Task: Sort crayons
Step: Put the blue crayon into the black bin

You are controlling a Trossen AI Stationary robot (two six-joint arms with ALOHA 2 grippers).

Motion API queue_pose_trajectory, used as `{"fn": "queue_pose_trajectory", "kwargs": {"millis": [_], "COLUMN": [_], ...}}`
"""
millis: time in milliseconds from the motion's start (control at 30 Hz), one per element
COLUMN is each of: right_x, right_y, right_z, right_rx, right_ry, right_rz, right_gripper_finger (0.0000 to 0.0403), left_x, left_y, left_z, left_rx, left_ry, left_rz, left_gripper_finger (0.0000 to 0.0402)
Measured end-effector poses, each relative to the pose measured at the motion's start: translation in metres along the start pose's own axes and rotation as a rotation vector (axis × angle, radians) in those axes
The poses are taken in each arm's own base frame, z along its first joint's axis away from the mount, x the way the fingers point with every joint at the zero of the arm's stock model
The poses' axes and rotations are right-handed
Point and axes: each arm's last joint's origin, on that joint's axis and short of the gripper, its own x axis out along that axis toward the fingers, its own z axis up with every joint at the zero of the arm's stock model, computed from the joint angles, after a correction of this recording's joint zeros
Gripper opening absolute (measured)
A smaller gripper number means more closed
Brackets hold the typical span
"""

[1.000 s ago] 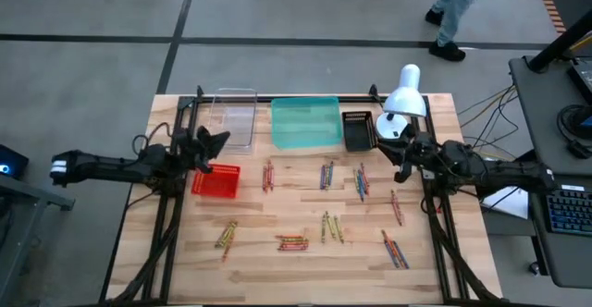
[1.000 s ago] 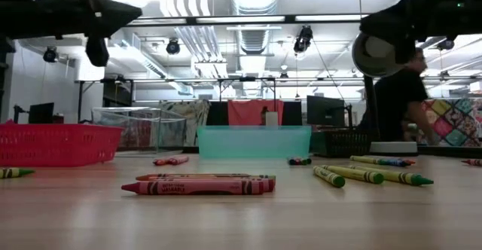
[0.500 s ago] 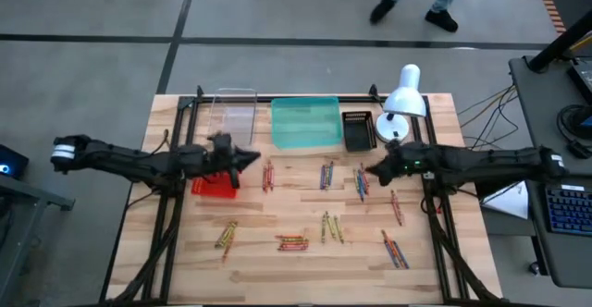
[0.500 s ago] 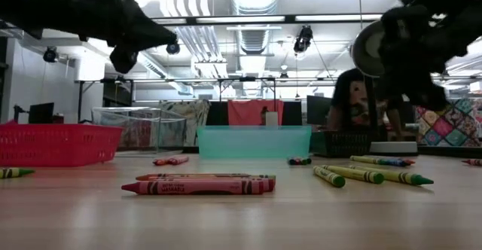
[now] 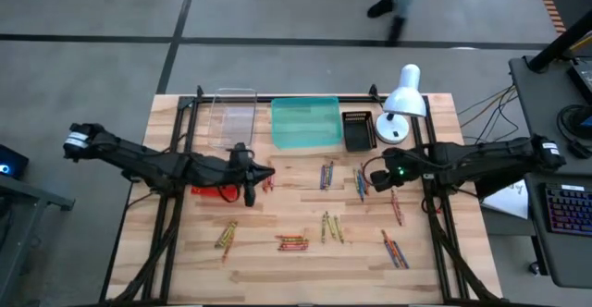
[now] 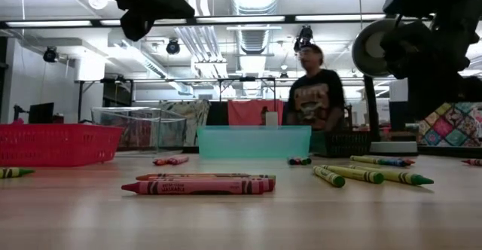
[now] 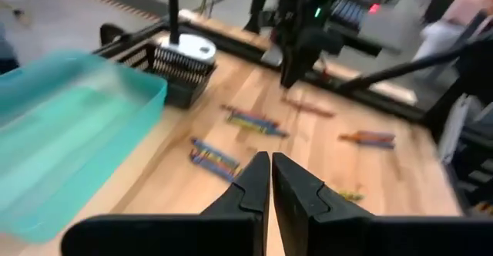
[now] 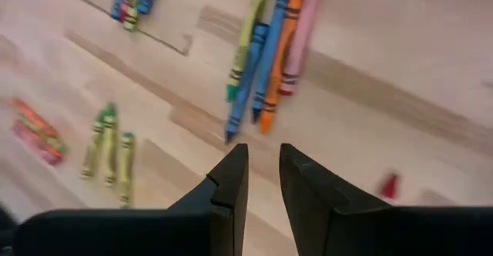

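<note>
Crayons lie in small groups on the wooden table: red ones (image 5: pixel 269 179), a mixed group (image 5: pixel 326 173), a blue-orange group (image 5: pixel 361 183), yellow-green ones (image 5: pixel 331 227), and red-orange ones (image 5: pixel 292 243). My left gripper (image 5: pixel 265 172) hangs shut above the table next to the red group; in its wrist view the left gripper (image 7: pixel 269 162) points toward the mixed crayons (image 7: pixel 215 156). My right gripper (image 5: pixel 370 179) tilts down, slightly open and empty, over the table just short of the blue, orange and pink crayons (image 8: pixel 266 55).
Along the far edge stand a clear tray (image 5: pixel 236 117), a teal tray (image 5: pixel 305 122), a black basket (image 5: pixel 356 129) and a white lamp (image 5: pixel 405 94). The red mesh basket (image 5: pixel 205 191) shows partly under my left arm. A person (image 6: pixel 316 99) walks behind the table.
My left gripper has swung from beside the clear tray toward the table's middle and near side, passing over the red basket and ending by the red crayons. My right gripper has dropped closer to the table, rolled and tipped downward over the blue-orange crayon group.
</note>
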Motion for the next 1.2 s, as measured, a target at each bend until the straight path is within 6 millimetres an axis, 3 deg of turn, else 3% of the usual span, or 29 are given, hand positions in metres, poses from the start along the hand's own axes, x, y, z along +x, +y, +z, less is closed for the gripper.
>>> {"fn": "queue_pose_trajectory", "kwargs": {"millis": [400,533,800,1033,1200], "right_x": [-0.011,-0.011,-0.01,-0.007,0.001], "right_y": [0.012,0.012,0.015,0.024,0.037], "right_z": [0.004,0.004,0.005,0.01,0.017], "right_rx": [-0.448,-0.544,-0.457,-0.437,-0.276], "right_ry": [0.058,0.06,0.037,-0.019,-0.062], "right_rz": [-0.035,-0.03,-0.015,0.044,0.128], "right_gripper_finger": [0.0068,0.0068,0.0068,0.0068,0.0068], "left_x": [0.015,0.017,0.017,0.011,0.012], "left_y": [-0.025,-0.043,-0.065,-0.059,-0.051], "left_z": [-0.013,-0.009,0.002,0.003,-0.001], "left_rx": [0.109,0.134,0.217,0.414,0.506], "left_ry": [0.102,0.024,-0.02,0.025,0.045], "left_rz": [0.017,0.022,0.046,0.068,0.086], "left_gripper_finger": [0.0,0.0,0.0,0.0,0.0]}}
